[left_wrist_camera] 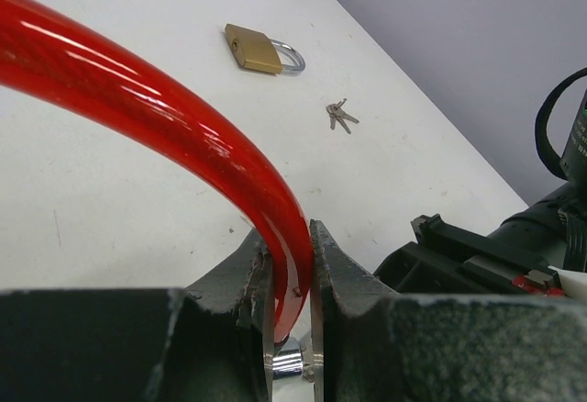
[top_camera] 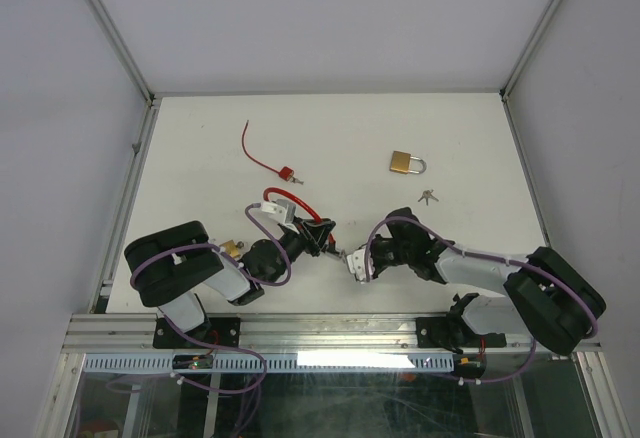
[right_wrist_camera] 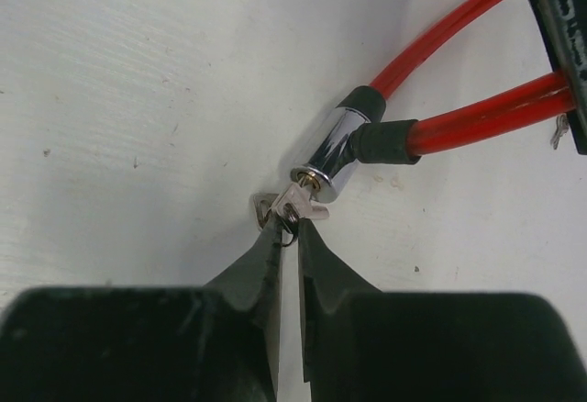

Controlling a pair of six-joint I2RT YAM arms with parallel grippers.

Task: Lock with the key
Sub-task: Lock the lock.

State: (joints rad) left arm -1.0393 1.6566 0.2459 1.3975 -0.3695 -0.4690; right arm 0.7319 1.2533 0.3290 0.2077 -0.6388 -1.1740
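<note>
The cable lock (right_wrist_camera: 332, 159), a glossy red cable in black collars on a chrome barrel, is held up over the white tabletop (right_wrist_camera: 138, 72). The right tool (right_wrist_camera: 286, 228) pinches the small silver key (right_wrist_camera: 298, 207) in its end. The left tool (left_wrist_camera: 292, 246) is clamped on the red cable.

Left gripper (left_wrist_camera: 290, 237) clamped tight on the red cable (left_wrist_camera: 165, 117), which arcs up and off to the left over the white table (left_wrist_camera: 110, 209), chrome end (left_wrist_camera: 286, 362) showing just below the fingers. Further back lie a brass padlock (left_wrist_camera: 254, 49) (flat, shackle pointing right) and a small bunch of keys (left_wrist_camera: 340, 116), apart from each other; right arm (left_wrist_camera: 486, 255) dark at the right edge
</note>
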